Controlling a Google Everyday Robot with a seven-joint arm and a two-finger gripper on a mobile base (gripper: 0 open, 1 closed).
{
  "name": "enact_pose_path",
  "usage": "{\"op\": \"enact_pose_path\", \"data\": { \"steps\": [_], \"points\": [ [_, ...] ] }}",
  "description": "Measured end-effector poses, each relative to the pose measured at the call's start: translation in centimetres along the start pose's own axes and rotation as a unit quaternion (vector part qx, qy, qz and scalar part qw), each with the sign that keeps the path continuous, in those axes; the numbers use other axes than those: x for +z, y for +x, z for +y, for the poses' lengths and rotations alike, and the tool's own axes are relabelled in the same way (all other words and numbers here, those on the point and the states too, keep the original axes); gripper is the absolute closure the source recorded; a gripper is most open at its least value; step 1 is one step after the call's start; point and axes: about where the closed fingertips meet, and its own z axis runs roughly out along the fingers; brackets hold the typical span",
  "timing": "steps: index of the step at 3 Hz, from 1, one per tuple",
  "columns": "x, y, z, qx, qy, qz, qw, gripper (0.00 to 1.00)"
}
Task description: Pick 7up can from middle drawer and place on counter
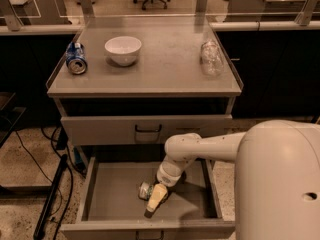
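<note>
- Grey metal middle drawer (pixel 110 194): stands open, so your arm can reach down inside.
- 7up can (pixel 145 190): lies on its side on the drawer floor, against the claw (pixel 154 204).
- Claw: low in the drawer at the can; you cannot tell whether it grips.
- Table (pixel 165 69): the bare patch between white bowl (pixel 123 49) and glass jar (pixel 211 58) likely suits placing.

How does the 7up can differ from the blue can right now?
The 7up can lies in the open middle drawer; the blue can lies on the counter. The 7up can looks greenish; the other is blue. The hand is right at the 7up can, far from the blue can. Both lie on their sides.
</note>
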Motion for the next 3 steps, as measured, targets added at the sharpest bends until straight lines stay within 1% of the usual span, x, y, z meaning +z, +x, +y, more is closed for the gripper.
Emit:
{"op": "enact_pose_path", "data": {
  "steps": [1, 3],
  "points": [
    [1.4, 0.1, 0.5, 0.006, -0.013, -0.003, 0.9999, 0.0],
    [4.0, 0.3, 0.0, 0.026, -0.025, -0.007, 0.9993, 0.0]
  ]
}}
